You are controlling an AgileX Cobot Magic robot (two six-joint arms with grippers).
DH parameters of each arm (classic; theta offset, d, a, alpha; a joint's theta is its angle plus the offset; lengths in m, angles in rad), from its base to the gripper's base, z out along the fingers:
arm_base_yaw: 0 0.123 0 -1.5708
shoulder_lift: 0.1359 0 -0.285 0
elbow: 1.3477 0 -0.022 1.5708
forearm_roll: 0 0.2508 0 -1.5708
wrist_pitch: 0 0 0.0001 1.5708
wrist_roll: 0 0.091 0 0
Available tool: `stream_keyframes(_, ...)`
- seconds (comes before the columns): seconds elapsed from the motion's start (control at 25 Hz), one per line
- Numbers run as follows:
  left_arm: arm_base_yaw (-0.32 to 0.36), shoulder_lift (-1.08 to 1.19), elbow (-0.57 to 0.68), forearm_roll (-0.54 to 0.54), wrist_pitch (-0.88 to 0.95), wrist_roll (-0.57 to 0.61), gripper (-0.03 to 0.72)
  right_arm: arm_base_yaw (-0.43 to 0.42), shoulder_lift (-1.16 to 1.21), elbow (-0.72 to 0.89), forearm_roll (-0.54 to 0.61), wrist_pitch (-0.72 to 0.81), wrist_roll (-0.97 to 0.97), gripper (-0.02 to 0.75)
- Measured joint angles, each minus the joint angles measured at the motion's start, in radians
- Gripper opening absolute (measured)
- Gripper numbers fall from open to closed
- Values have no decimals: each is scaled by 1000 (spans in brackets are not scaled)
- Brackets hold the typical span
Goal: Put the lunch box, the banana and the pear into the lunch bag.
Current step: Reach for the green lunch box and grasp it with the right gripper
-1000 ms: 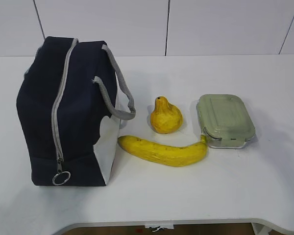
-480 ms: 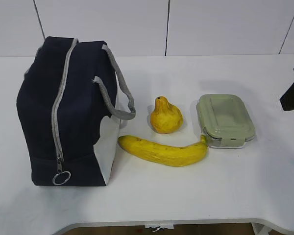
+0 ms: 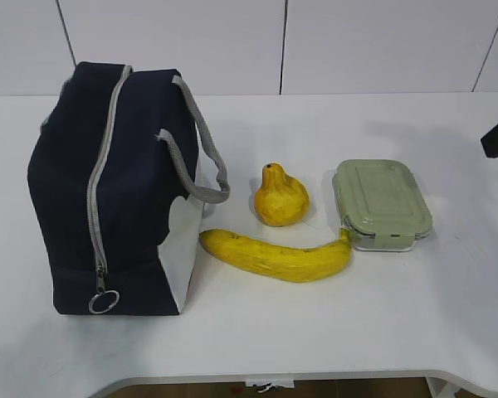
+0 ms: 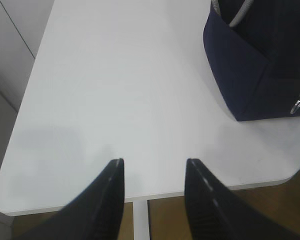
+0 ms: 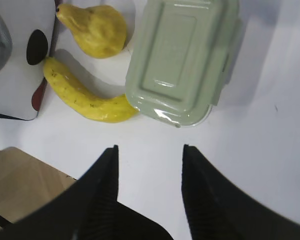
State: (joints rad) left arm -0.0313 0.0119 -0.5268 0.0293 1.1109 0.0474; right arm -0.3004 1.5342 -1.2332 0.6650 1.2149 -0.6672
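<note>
white table (image 3: 332, 348) | lunch bag (image 3: 108, 191) | pear (image 3: 280, 197) | banana (image 3: 278, 255) | lunch box (image 3: 382, 204)

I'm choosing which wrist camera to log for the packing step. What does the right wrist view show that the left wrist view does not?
Only the right wrist view shows the pear, the banana and the lunch box with its green lid, all lying on the table ahead of the open right tool. Only the left wrist view shows the lunch bag's metal zipper ring, the table's left edge and the open left tool. Both show part of the lunch bag and the white table.
</note>
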Motion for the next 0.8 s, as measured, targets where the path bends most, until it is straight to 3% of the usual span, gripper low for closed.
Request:
stream_keyframes(0.28, 0, 0, 0, 0, 0, 0, 307, -86, 111, -10, 153, 0, -88, 319)
stream_keyframes(0.8, 0, 0, 0, 0, 0, 0, 307, -114, 308, -11, 180, -12, -112, 318)
